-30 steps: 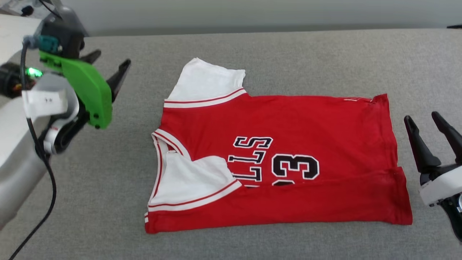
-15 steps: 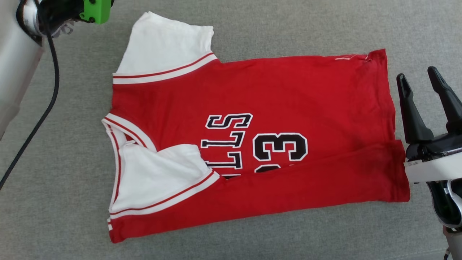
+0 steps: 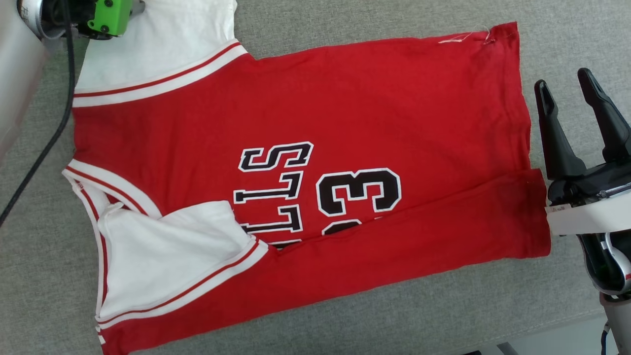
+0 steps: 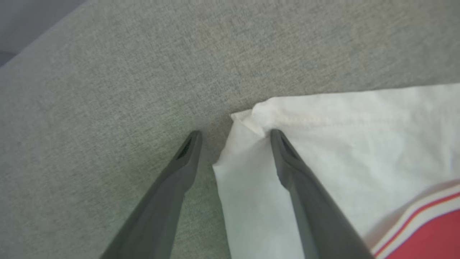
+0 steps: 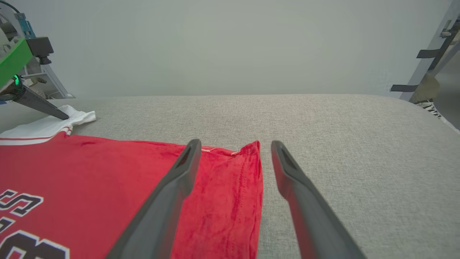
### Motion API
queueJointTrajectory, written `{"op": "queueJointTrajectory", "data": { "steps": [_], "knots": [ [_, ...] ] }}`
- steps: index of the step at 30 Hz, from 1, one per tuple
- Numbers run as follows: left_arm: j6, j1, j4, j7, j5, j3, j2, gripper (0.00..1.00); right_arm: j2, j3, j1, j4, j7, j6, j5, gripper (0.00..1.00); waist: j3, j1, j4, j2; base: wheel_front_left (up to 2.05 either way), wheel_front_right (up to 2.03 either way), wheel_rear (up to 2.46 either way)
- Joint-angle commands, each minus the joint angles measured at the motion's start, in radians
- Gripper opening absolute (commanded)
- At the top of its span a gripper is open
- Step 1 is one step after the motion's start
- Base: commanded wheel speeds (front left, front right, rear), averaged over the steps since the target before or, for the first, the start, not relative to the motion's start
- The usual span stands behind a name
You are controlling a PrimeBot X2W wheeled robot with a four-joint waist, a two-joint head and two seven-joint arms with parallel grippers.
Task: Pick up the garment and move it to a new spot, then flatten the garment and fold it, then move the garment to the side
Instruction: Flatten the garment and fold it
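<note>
Left arm [image 3: 14, 84] and right arm [image 3: 591, 218], jaws spread wide.

R tool [image 5: 235, 142] spread wide over red garment [image 5: 90, 169] hem edge on grey surface [image 5: 359, 162].

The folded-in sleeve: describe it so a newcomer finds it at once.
On the grey fabric surface lies a red jersey, collar to the head view's left. Its near white sleeve is folded onto the chest beside the black lettering; the other sleeve lies spread outward.

Grey woven surface [image 3: 315, 325], pale wall [image 5: 230, 43] behind it, slanted metal frame [image 5: 429, 54] with dark brackets at far right
</note>
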Motion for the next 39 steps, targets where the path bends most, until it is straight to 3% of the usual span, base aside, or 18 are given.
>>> {"op": "queueJointTrajectory", "data": {
  "steps": [1, 2, 7, 12, 18, 25, 32, 39],
  "knots": [
    [-0.009, 0.036, 0.013, 0.011, -0.005, -0.018, -0.008, 0.3, -0.008, -0.003, -0.016, 0.006, -0.009, -0.001, 0.005, 1.0, 0.008, -0.0001, -0.007, -0.0001, 0.0, 0.0, 0.0],
    [-0.011, 0.042, 0.014, 0.011, -0.012, -0.02, -0.009, 0.0, -0.012, -0.009, -0.017, 0.009, -0.01, -0.001, 0.006, 1.0, 0.004, -0.0001, -0.001, -0.0001, 0.0, 0.0, 0.0],
    [-0.017, 0.058, -0.003, -0.066, -0.022, -0.021, -0.003, 0.0, -0.047, -0.037, -0.047, 0.014, -0.006, -0.001, 0.004, 1.0, -0.042, -0.0001, 0.033, -0.0001, 0.0, 0.0, 0.0],
    [-0.019, 0.085, -0.057, -0.2, -0.037, -0.017, -0.005, 0.0, -0.138, -0.049, -0.127, 0.027, 0.085, -0.001, 0.015, 1.0, -0.117, -0.0001, 0.081, -0.0001, 0.0, 0.0, 0.0],
    [-0.019, 0.135, -0.167, -0.323, -0.045, -0.05, 0.008, 0.0, -0.279, 0.014, -0.258, 0.079, 0.332, -0.001, 0.109, 1.0, -0.189, -0.0001, 0.146, -0.0001, 0.0, 0.0, 0.0],
    [-0.019, 0.182, -0.281, -0.432, -0.029, -0.074, 0.02, 0.0, -0.386, 0.129, -0.389, 0.204, 0.639, -0.001, 0.23, 1.0, -0.214, -0.0001, 0.208, -0.0001, 0.0, 0.0, 0.0],
    [-0.001, 0.213, -0.37, -0.479, -0.007, -0.084, 0.022, 0.0, -0.397, 0.213, -0.468, 0.369, 0.915, -0.001, 0.329, 1.0, -0.184, -0.0001, 0.253, -0.0001, 0.0, 0.0, 0.0],
    [0.02, 0.204, -0.423, -0.496, 0.006, -0.078, 0.029, 0.0, -0.323, 0.25, -0.523, 0.513, 0.931, -0.001, 0.31, 1.0, -0.131, -0.0001, 0.277, -0.0001, 0.0, 0.0, 0.0]
  ]
}}
